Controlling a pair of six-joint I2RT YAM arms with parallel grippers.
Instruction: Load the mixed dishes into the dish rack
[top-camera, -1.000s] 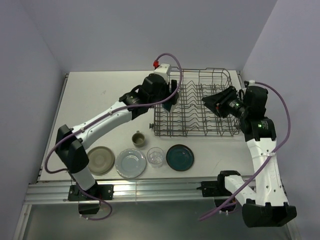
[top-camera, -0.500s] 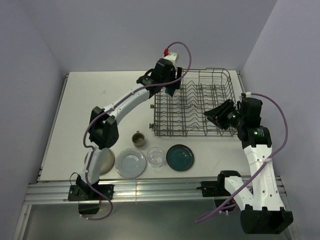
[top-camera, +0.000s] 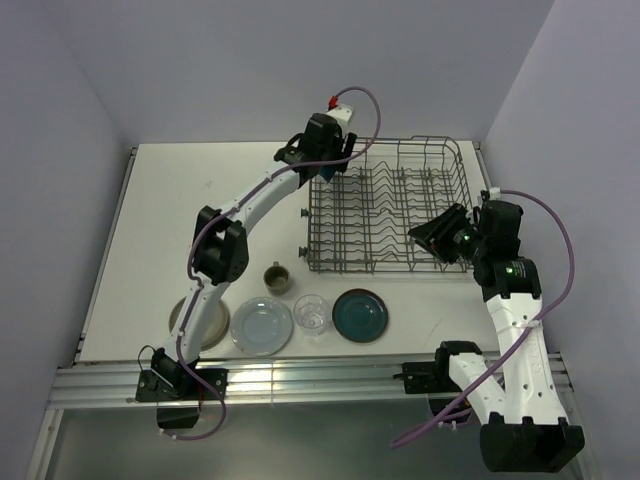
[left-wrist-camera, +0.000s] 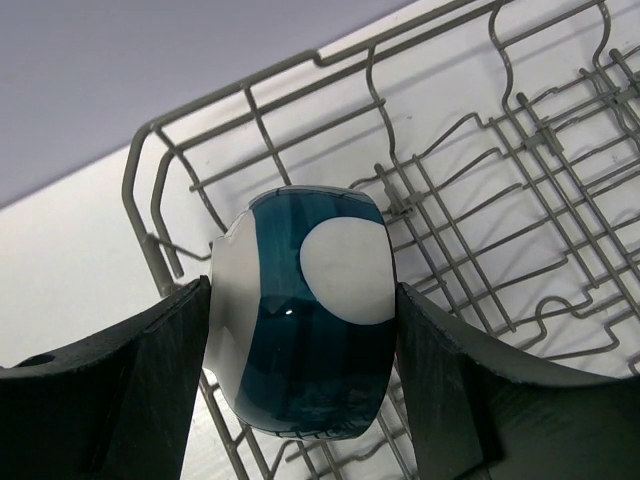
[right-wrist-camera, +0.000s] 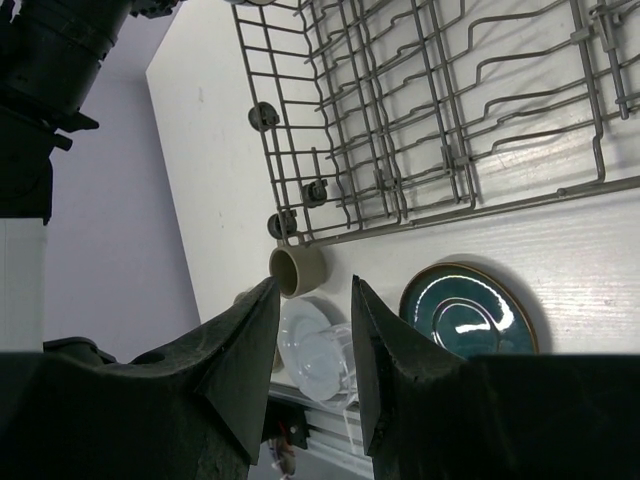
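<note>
My left gripper (top-camera: 330, 168) is shut on the cup (left-wrist-camera: 300, 310), teal with white patches outside, held on edge above the far left corner of the dish rack (top-camera: 390, 268). The cup does not touch the rack's grey wire (left-wrist-camera: 480, 200) below it. My right gripper (top-camera: 425, 232) hangs open and empty over the rack's near right part. On the table in front of the rack lie the grey-beige plate (top-camera: 200, 322), half hidden by the left arm, the pale blue plate (top-camera: 262, 325), the clear glass (top-camera: 311, 313), the dark teal plate (top-camera: 360, 314) and the small mug (top-camera: 277, 279).
In the right wrist view, the open right gripper (right-wrist-camera: 314, 290) frames the mug (right-wrist-camera: 297, 268), pale blue plate (right-wrist-camera: 300, 325) and glass (right-wrist-camera: 335, 360), with the teal plate (right-wrist-camera: 468, 310) to the right. Walls close in behind and beside the table.
The left arm has stretched out and carried the cup from the rack's left side to its far left corner. The right gripper has drifted slightly down and toward the near side.
</note>
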